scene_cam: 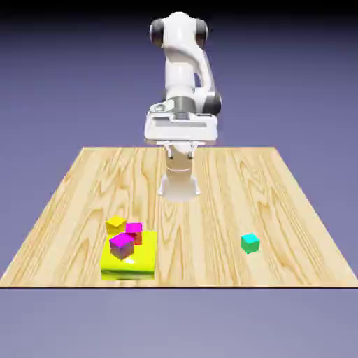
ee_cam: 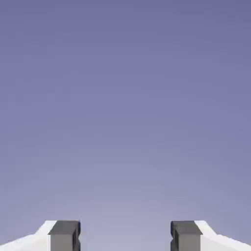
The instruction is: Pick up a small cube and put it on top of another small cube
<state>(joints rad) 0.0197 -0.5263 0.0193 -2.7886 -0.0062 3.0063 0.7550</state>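
Can see the flat lime-yellow block [scene_cam: 129, 264] on the wood-grained tabletop [scene_cam: 203, 241], toward the exterior view's left and close to the near edge. Can see the small teal cube [scene_cam: 249, 243] well apart from the block, off to the exterior view's right, resting directly on the wood. Can find the small orange-yellow cube [scene_cam: 116, 224] just beyond the block, on the robot's side, near its far left corner; cannot tell contact from a narrow gap there. Can make out a magenta cube [scene_cam: 122, 245] on top of the block, and a smaller-looking magenta shape [scene_cam: 133, 227] with a red patch [scene_cam: 138, 239] below, by the block's far edge; cannot tell one cube from two. Hanging high beyond the block, toward the robot's base: the claw [scene_cam: 180, 151], spread wide, holding nothing, with only blue-violet backdrop [ee_cam: 125, 108] between its fingertips [ee_cam: 63, 240] in the hand view.
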